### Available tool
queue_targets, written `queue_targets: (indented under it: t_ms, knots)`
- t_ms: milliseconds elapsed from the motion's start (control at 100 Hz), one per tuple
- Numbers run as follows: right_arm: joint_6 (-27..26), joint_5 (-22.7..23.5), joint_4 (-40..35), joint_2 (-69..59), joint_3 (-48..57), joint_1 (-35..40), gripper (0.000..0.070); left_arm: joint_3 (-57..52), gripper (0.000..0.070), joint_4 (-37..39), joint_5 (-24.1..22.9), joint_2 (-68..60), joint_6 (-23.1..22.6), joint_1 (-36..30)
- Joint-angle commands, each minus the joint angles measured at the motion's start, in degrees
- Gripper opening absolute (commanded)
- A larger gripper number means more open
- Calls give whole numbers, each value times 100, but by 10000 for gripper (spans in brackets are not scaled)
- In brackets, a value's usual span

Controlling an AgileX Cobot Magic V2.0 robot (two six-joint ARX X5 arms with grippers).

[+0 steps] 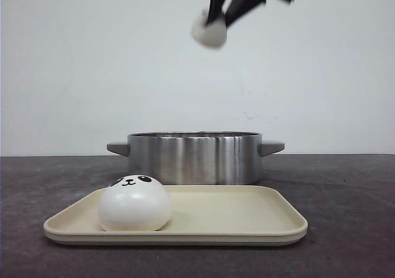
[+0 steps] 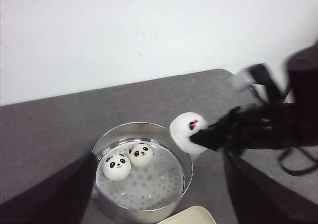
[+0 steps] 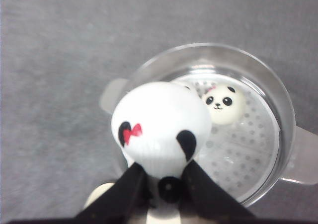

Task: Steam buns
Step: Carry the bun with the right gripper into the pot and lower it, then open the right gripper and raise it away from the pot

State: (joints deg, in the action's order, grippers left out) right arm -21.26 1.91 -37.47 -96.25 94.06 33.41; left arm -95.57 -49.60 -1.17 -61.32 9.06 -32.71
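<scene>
1. Front view showed the right end effector (image 1: 217, 20) at the top centre of the frame, clamped on a smooth white panda-faced bun (image 1: 209, 30), high above the round stainless-steel steamer pot (image 1: 194, 158).
2. Right wrist view showed that held bun (image 3: 161, 127) pinched low between the fingers, over the pot's rim (image 3: 149, 67) rather than its middle.
3. Two more panda buns (image 2: 117, 166) (image 2: 141, 154) lay on the perforated floor in the lower centre of the left wrist view; a fourth bun (image 1: 134, 203) waited at the left of the cream rectangular tray (image 1: 247, 219) on the dark table (image 1: 345, 192).
4. Likely risks: released from there, the bun could strike the rim and bounce out, or land on the seated buns; the soft dome might also slip from so low a pinch.
5. Left end effector's blurred dark fingers were wide open.
</scene>
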Motion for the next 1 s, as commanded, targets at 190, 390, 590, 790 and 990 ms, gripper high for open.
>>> queue_targets:
  t_ms: [190,390,590,790,990]
  knots:
    - [114,76,94,-1425,168,-313,5,-122,472,79,13,-61,-85,-44]
    - [116,111,168,-2105,168,-343,5,-122,471,-31,13,-87,-85,-42]
    - [111,-247,369,-2218,168,-308,320,-122,471,-55,13,-122,-87,-44]
    - [118,-612,313,-2212,262,-280,530,-122,472,-57,13,-162,-94,-44]
    - [297,-634,26,-2197,610,-278,528,-122,471,-162,13,-219,-129,-44]
